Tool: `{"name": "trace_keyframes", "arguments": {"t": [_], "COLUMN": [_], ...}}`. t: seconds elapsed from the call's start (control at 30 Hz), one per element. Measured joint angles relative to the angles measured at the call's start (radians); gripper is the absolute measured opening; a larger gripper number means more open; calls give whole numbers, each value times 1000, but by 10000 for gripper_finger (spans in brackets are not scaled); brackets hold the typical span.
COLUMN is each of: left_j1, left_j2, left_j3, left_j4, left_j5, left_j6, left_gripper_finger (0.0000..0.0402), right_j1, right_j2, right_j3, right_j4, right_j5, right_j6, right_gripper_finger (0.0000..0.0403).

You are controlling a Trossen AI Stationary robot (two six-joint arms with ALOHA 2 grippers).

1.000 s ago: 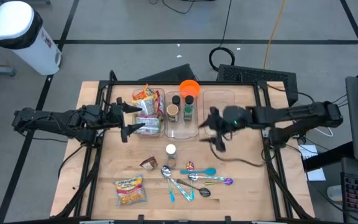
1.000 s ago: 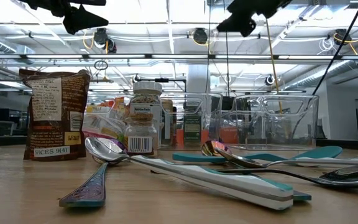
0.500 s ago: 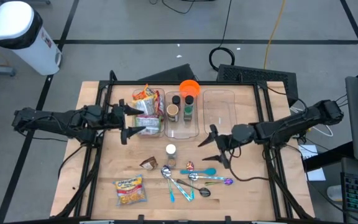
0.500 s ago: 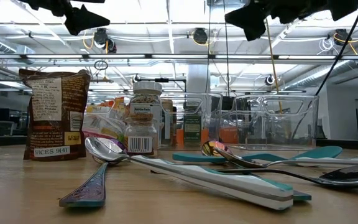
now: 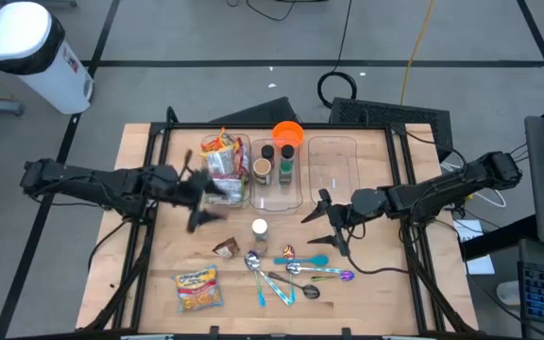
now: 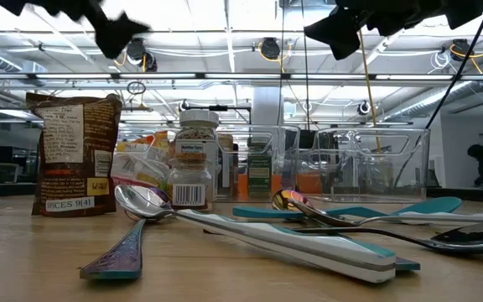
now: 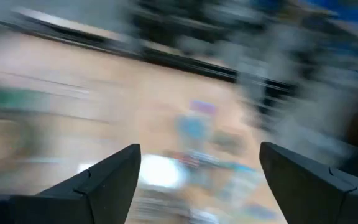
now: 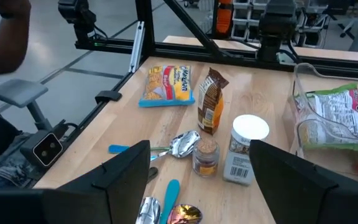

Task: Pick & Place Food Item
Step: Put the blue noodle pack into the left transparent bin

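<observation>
Food lies loose on the wooden table: a yellow noodle packet, a brown pouch and a white-lidded spice jar, all resting on the tabletop. More snack bags sit in the left clear bin. My left gripper hovers open beside that bin, blurred. My right gripper hovers open to the right of the spice jar, pointing toward the food, with nothing between its fingers.
Three clear bins stand at the back: the left one, a middle one with bottles, and an empty right one. An orange bowl sits behind them. Several spoons lie near the front, and a small jar stands by the spice jar.
My right gripper has come down from over the right bin toward the table's near edge, then stopped there. My left gripper has shifted toward the near edge beside the left bin and has rolled, and it is blurred by its motion. Both stay open.
</observation>
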Motion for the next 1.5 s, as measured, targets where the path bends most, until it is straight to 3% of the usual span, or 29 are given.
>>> {"name": "trace_keyframes", "arguments": {"t": [0.1,0.17,0.37,0.47,0.57,0.7,0.8,0.93,1.13,1.5], "left_j1": [-98,-206,-600,-747,-826,-852,-847,-831,-817,-809], "left_j2": [18,28,107,181,262,362,441,530,585,585], "left_j3": [13,14,14,14,14,14,14,14,15,15], "left_j4": [10,19,21,23,-26,-141,-205,-230,-238,-235], "left_j5": [209,196,-214,-418,-501,-475,-385,-283,-259,-253], "left_j6": [-54,-66,-213,-321,-485,-718,-811,-825,-816,-816], "left_gripper_finger": [323,316,299,292,286,273,259,240,202,59], "right_j1": [0,0,0,0,0,0,0,0,0,0], "right_j2": [0,0,0,0,0,0,0,0,0,0], "right_j3": [0,0,0,0,0,0,0,0,0,0], "right_j4": [0,0,2,2,5,8,8,8,6,-4], "right_j5": [0,0,0,0,0,1,1,0,0,0], "right_j6": [-4,-4,-1,0,0,1,25,53,53,71], "right_gripper_finger": [265,265,265,265,265,265,265,265,265,265]}}
